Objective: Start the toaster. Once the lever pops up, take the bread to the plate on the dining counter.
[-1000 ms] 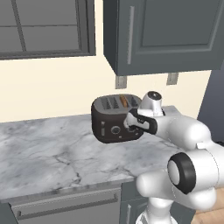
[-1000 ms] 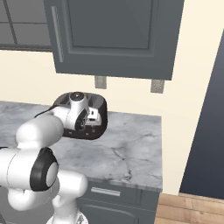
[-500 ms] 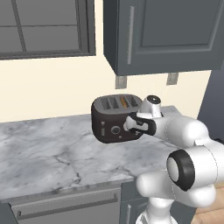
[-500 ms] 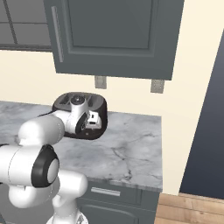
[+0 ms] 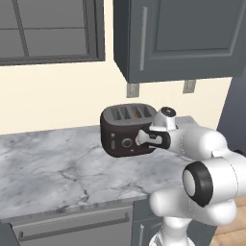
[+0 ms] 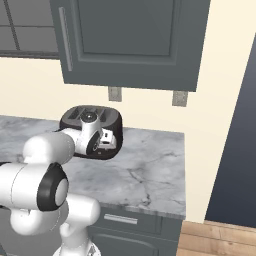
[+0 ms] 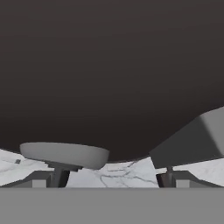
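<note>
Closer now, the jaws [image 5: 139,139] press at the toaster [image 5: 126,129] front; their spread visibly wide.

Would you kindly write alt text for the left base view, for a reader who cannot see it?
A white robot arm reaches from the lower right to the front of a dark toaster on a grey-veined marble counter, its hand close against the toaster's right front. Grey wall cabinets hang above, against a cream wall.

Even, soft rendered light; sharp views, faint shadows.
</note>
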You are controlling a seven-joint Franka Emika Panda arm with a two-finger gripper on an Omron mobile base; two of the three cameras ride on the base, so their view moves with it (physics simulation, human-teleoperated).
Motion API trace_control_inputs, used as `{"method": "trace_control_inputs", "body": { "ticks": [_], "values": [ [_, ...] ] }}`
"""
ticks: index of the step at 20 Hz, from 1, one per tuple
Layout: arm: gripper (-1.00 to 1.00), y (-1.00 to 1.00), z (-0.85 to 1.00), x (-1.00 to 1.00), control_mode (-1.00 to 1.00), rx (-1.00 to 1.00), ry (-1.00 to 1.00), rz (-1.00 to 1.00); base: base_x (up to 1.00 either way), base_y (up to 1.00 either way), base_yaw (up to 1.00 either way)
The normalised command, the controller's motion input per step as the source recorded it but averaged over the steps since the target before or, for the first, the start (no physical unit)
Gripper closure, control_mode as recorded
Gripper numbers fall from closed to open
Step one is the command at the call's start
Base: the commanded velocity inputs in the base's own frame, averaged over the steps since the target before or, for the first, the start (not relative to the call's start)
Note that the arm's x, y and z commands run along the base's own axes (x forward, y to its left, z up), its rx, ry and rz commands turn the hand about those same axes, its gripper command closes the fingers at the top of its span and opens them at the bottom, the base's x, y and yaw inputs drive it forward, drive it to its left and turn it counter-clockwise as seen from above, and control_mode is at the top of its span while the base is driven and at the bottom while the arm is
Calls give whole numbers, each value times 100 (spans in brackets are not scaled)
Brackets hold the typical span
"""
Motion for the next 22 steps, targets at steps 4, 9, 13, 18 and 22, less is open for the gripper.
{"method": "trace_control_inputs", "body": {
  "ticks": [4, 9, 13, 18, 22],
  "values": [
    [-100, 0, -14, 0, -100, 0, 0, 0, 0, 0, 0],
    [-100, 0, -5, 0, -100, 0, 0, 0, 0, 0, 0],
    [-100, 0, 2, 0, -100, 0, -3, 0, 0, 0, 0],
    [-100, 0, 7, -4, -100, 0, -3, 0, 0, 0, 0],
    [-100, 0, 17, -34, -100, 0, -7, 0, 0, 0, 0]
  ]
}}
